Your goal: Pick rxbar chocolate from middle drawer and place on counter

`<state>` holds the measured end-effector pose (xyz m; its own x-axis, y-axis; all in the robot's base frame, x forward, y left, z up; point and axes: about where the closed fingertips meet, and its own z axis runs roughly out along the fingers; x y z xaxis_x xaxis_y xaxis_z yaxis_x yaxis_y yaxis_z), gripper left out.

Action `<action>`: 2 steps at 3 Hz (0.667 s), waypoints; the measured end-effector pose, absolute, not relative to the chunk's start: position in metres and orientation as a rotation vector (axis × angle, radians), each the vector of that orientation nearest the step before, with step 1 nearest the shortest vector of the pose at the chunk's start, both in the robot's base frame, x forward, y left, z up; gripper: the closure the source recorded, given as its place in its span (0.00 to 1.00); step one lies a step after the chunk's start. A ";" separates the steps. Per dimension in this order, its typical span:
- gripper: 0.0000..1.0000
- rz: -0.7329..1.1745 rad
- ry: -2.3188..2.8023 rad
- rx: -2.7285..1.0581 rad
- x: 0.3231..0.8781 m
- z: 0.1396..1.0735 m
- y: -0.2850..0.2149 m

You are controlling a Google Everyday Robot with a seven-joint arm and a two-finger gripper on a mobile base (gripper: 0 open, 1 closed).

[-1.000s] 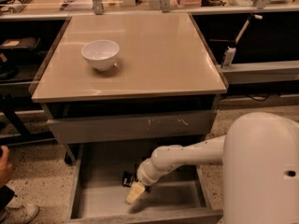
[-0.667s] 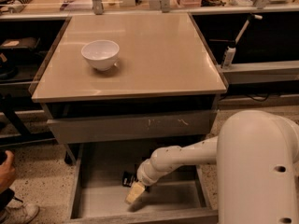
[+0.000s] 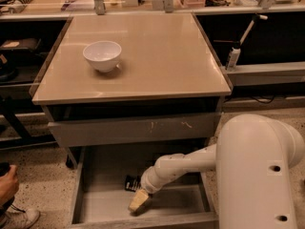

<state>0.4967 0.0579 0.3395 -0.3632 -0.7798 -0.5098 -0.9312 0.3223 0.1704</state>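
The middle drawer (image 3: 102, 175) is pulled open below the cabinet, its grey floor showing. The rxbar chocolate (image 3: 132, 182) is a small black wrapper lying on the drawer floor, partly hidden behind my arm. My gripper (image 3: 138, 201) reaches down into the drawer, its pale tip just in front of and slightly right of the bar, near the drawer's front wall. The counter (image 3: 162, 56) is the glossy beige top above, with a white bowl (image 3: 102, 56) at its left.
The closed drawer front (image 3: 138, 128) with pale scuff marks sits above the open drawer. My white arm body (image 3: 259, 171) fills the lower right. A person's hand (image 3: 6, 185) and shoe are at the lower left. Dark side shelves flank the counter.
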 end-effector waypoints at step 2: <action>0.42 0.632 2.259 -1.529 0.497 0.339 0.058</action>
